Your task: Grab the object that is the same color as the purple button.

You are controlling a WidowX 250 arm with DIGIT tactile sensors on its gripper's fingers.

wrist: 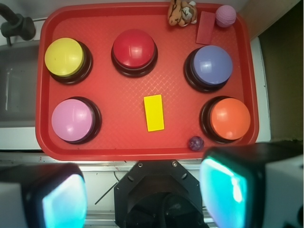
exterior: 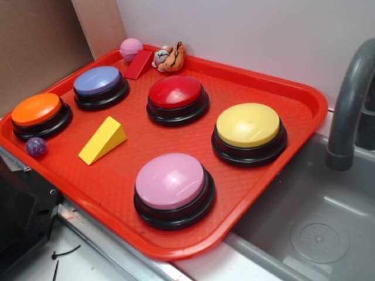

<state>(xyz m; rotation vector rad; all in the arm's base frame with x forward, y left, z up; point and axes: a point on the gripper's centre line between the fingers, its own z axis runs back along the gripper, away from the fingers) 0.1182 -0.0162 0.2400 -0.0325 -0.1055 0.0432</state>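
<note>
Sitting on the counter (exterior: 111, 257) beside a grey sink (exterior: 310, 222) is a red tray (exterior: 281, 88) full of things. Five big round buttons rest on it. The purple button (exterior: 98, 80) is near the back left, the orange button (exterior: 36, 109) is at the left edge, the red button (exterior: 176, 92) is in the middle at the back, the yellow button (exterior: 248, 124) is on the right, and the pink button (exterior: 170, 181) is at the front. The small purple ball (exterior: 36, 146) lies at the tray's left rim, just beside the orange button — well apart from the purple button. A yellow wedge (exterior: 103, 139) lies between the orange and pink buttons. At the back sit a pink ball (exterior: 131, 49), a red wedge (exterior: 139, 64) and a little toy tiger (exterior: 170, 58). A grey tap (exterior: 350, 99) curves over the sink.

Looking down from the wrist view, the whole tray (wrist: 142, 147) shows. The small purple ball (wrist: 195, 143) is near the bottom edge, just left of the orange button (wrist: 230, 118), and the purple button (wrist: 212, 65) is above that. The yellow wedge (wrist: 154, 112) lies in the middle. The gripper (wrist: 142, 194) hangs over the counter below the tray — its two fingers (wrist: 64, 202) are spread wide apart and hold nothing.
</note>
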